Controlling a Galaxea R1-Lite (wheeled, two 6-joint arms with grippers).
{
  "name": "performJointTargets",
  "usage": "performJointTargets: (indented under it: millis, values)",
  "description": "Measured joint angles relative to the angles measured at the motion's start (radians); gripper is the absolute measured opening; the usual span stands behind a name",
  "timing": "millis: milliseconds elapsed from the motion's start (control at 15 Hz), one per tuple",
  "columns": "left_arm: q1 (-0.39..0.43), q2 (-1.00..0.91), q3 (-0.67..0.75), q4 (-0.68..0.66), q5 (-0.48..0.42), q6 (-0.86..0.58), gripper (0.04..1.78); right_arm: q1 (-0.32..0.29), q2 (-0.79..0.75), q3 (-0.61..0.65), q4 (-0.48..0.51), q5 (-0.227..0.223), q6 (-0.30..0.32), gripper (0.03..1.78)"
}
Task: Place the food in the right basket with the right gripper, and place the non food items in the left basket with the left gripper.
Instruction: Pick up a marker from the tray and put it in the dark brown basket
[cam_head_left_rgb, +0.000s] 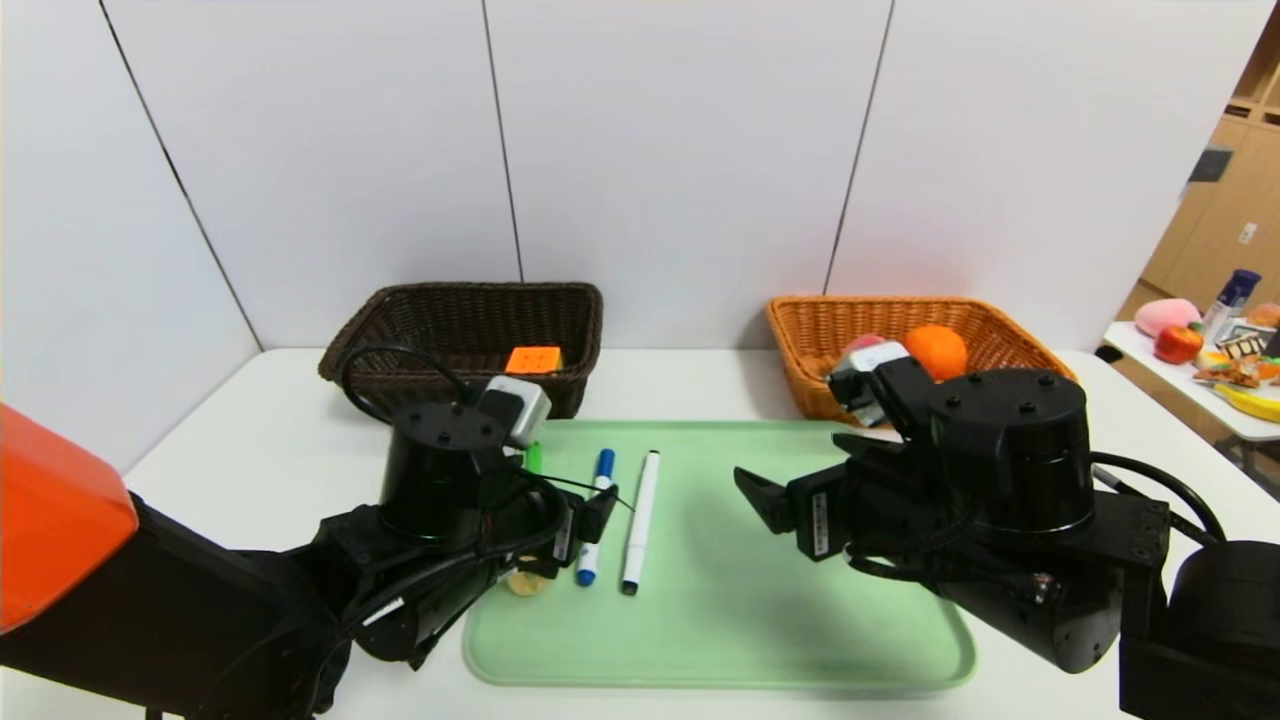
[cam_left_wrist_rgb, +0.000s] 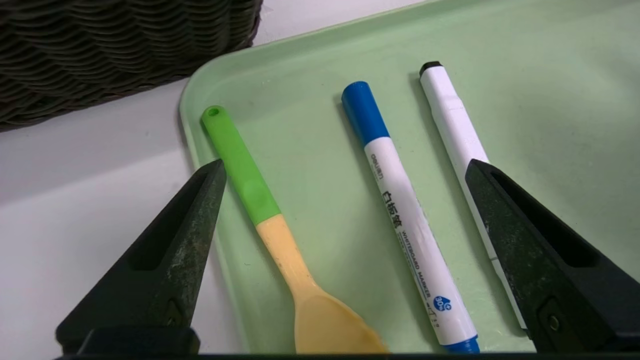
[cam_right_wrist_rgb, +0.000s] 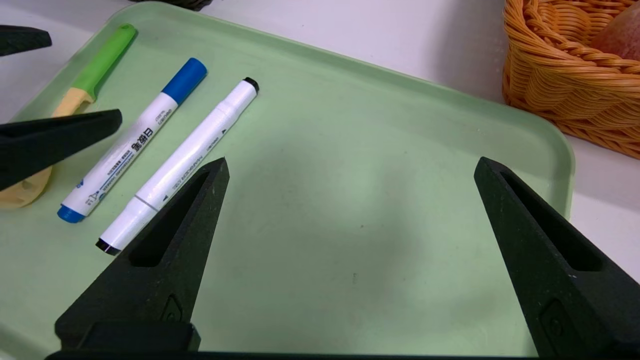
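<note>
A green tray (cam_head_left_rgb: 760, 600) holds a spoon (cam_left_wrist_rgb: 250, 185) with a green handle and a yellow bowl, a blue-capped whiteboard marker (cam_left_wrist_rgb: 405, 225) and a white marker (cam_left_wrist_rgb: 450, 115) with a black cap. They lie side by side at its left end. My left gripper (cam_left_wrist_rgb: 345, 165) is open and empty just above them, one finger by the spoon handle, the other over the white marker. My right gripper (cam_right_wrist_rgb: 350, 160) is open and empty over the bare middle of the tray (cam_right_wrist_rgb: 350, 225). In the head view the left gripper (cam_head_left_rgb: 575, 510) hides most of the spoon.
A dark wicker basket (cam_head_left_rgb: 440, 310) at the back left holds an orange cube (cam_head_left_rgb: 533, 359). An orange wicker basket (cam_head_left_rgb: 1000, 330) at the back right holds an orange (cam_head_left_rgb: 936, 350) and a pinkish item (cam_head_left_rgb: 862, 343). A side table with toy fruit (cam_head_left_rgb: 1190, 345) stands far right.
</note>
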Motion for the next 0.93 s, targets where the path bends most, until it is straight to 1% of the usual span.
performJointTargets:
  millis: [267, 533, 933]
  values:
    - [-0.052, 0.029, -0.05, 0.003, 0.002, -0.004, 1.69, -0.001, -0.002, 0.007, 0.0, -0.001, -0.001, 1.7]
    - [-0.123, 0.045, -0.085, 0.001, 0.001, -0.005, 1.69, -0.023, -0.021, 0.014, 0.001, -0.001, -0.001, 1.7]
    - [-0.17, 0.062, -0.094, -0.002, 0.001, -0.01, 1.69, -0.045, -0.046, 0.032, 0.0, 0.0, -0.005, 1.7]
